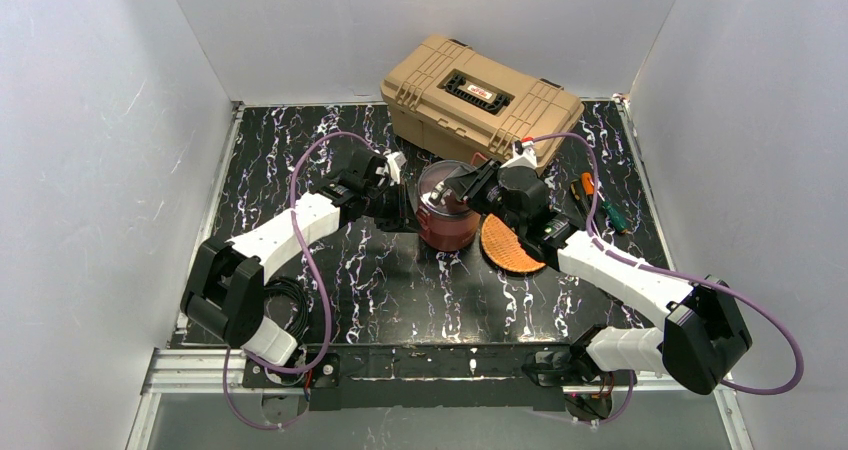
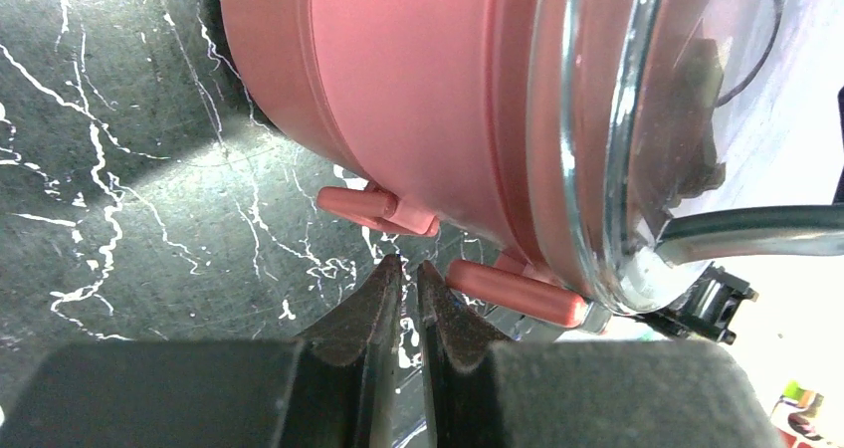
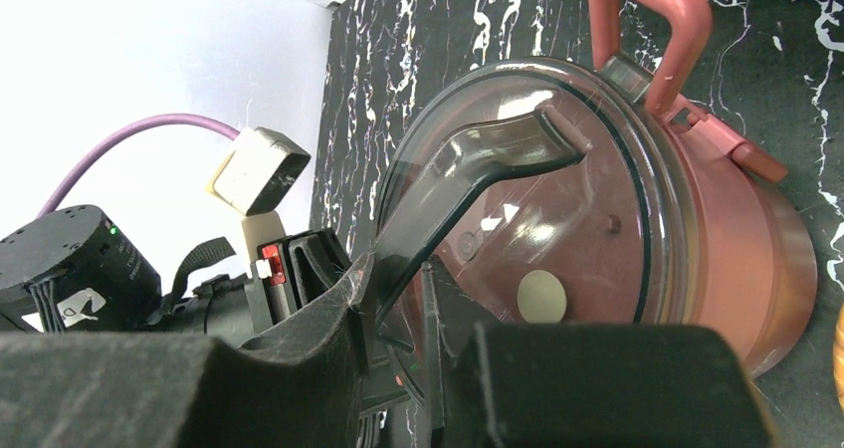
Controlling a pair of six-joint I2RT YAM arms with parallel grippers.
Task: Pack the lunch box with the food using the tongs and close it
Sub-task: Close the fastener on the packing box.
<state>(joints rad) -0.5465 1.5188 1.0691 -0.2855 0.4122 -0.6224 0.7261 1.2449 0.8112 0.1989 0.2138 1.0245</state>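
And there was the lunch box (image 1: 447, 225), standing upright on the black marbled table (image 1: 400, 290), just in front of the tan toolbox (image 1: 480, 95) and with the orange woven plate (image 1: 508, 248) just beside it on its right. Both arms were in on it, one from either side!

The left gripper (image 2: 406, 269) was low by the maroon wall, fingers pinched almost together with only a sliver of table showing between them, clenched on nothing. Its tips sat just under one pink clasp tab (image 2: 376, 207) and just beside another; whether they touched either one, I could not tell.

Up top, the right gripper (image 3: 391, 274) was over the middle of the box. A smoky clear cover (image 3: 607, 219) sat on the box, and through it showed the maroon lid's pale centre dot (image 3: 540, 294). A dark curved bar (image 3: 478, 164) arched across that cover and ran down between the right fingers, which were clamped on it, a firm grasp by the look of it. Whether that bar belonged to the cover, I could not tell.

A pink loop handle (image 3: 657, 20) stood up at the far side of the box. Off to the right lay the screwdrivers (image 1: 598, 202), well apart from the action
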